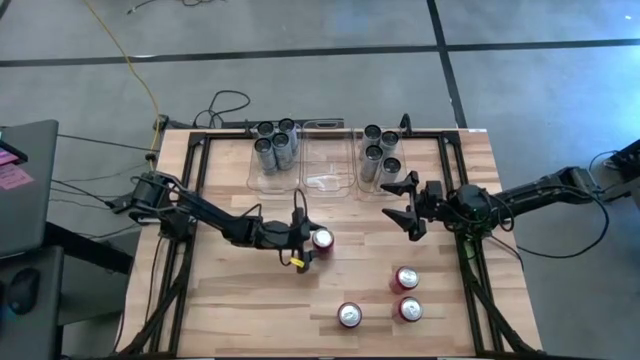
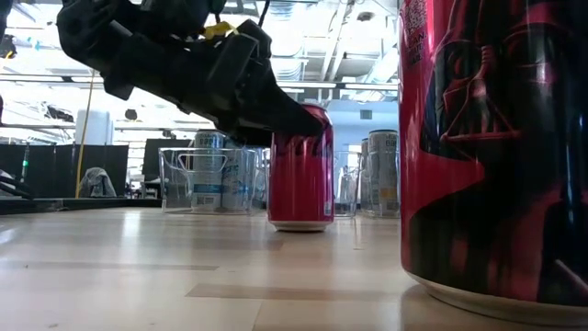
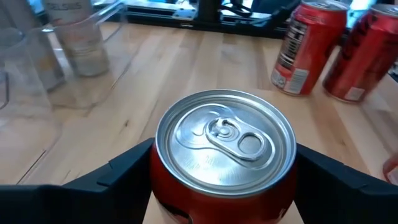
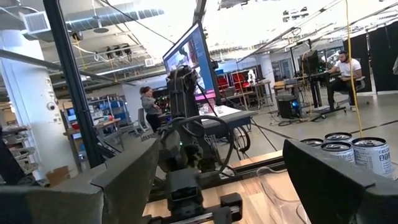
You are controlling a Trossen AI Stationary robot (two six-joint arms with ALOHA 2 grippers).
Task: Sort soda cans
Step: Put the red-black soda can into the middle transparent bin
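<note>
A: Pincer of the left arm (image 1: 312,243) is low at the centre of the high view, its two dark fingers (image 3: 118,174) spread on both sides of a red can (image 1: 322,239), out on the open table. They already press it.

B: Then how to do this step well?

A: In my judgement, grip evenly, at middle height. The can is thin smooth metal, a round cylinder with a silver top and pull tab; too much force may dent it, and an off-centre grip may let it slip or tip.

B: And the other cans?

A: Three more red cans (image 1: 405,279) stand upright at the lower right of the high view, on the pale wooden surface (image 1: 230,300). Farther, at the upper middle, are clear plastic bins (image 1: 325,155), glossy with rounded walls. Silver-grey cans (image 1: 277,145) fill the left bin, another group (image 1: 381,150) the right one; the middle bin looks empty.

B: The right arm?

A: Its pincer (image 1: 408,201) waits spread, holding nothing, near the right bin.
</note>
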